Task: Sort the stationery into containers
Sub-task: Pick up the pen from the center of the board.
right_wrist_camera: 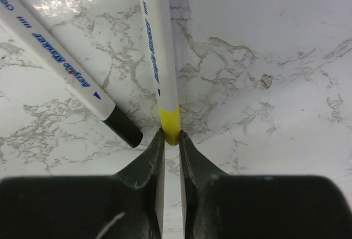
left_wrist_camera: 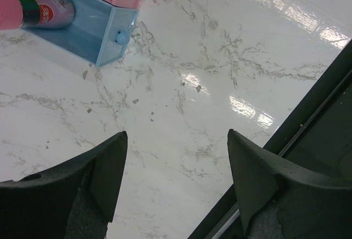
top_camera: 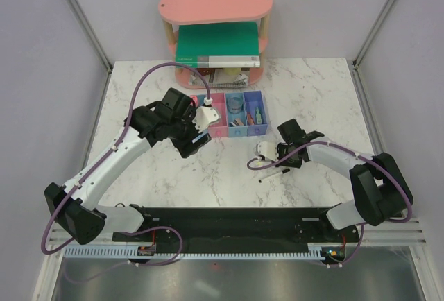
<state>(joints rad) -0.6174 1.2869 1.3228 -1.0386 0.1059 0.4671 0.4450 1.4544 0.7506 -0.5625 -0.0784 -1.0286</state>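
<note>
Heads up: your right fingers (right_wrist_camera: 157, 153) are closed tight on the yellow end of a white marker pen with a yellow tip (right_wrist_camera: 157, 41). One finger sits on each side, and the barrel points straight away from the wrist. It's low over the white marbled surface (left_wrist_camera: 220, 57). I can't tell if the pen is resting on it or just off it.

A second white marker pen with a black tip (right_wrist_camera: 60, 57) lies just beside it, angled off to the side. Its black end is near the fingers but not touching them.

Both pens are well apart from the row of four narrow plastic bins (top_camera: 239, 132), out in front of it on your right side. The bins already hold a clear roll (top_camera: 236, 101) and some small coloured bits.

Your left fingers (left_wrist_camera: 110, 167) are spread wide open with nothing between them. They hover over bare marble by the left end of the row, and the corner of the end blue bin (left_wrist_camera: 104, 35) shows in the wrist view.

Behind the bins there's a pink oval two-tier shelf (top_camera: 215, 3) with a big green book (top_camera: 216, 41) on it.
</note>
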